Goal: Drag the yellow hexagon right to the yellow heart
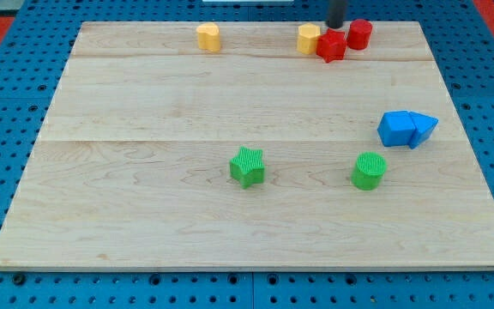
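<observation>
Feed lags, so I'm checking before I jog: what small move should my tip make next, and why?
Probably slide my tip toward the view's left along the board's top edge. It sits just behind the red star; the left yellow block, likely the hexagon, needs pushing from its left side.

rod (pixel 336 12) cut off by view's top, tip (pixel 336 27) visible just behind red star (pixel 332 46)

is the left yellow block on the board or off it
On. The yellow block sits on the wooden board near its top edge, apart from the others.
</observation>
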Robot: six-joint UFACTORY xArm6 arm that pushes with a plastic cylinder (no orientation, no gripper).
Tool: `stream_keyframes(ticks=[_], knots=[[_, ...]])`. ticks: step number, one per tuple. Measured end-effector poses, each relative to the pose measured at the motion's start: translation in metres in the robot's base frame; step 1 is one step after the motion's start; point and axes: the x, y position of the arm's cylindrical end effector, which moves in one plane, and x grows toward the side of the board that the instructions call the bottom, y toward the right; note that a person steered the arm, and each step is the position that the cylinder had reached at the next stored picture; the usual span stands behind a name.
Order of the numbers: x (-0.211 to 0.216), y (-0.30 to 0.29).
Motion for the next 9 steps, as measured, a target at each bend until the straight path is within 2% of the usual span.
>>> stream_keyframes(ticks=[2, 4, 7, 8, 9], knots=[[0.007, -0.053], [0.067, -0.061], [0.135, -0.124], [0.117, -0.169], [0.081, -0.178]])
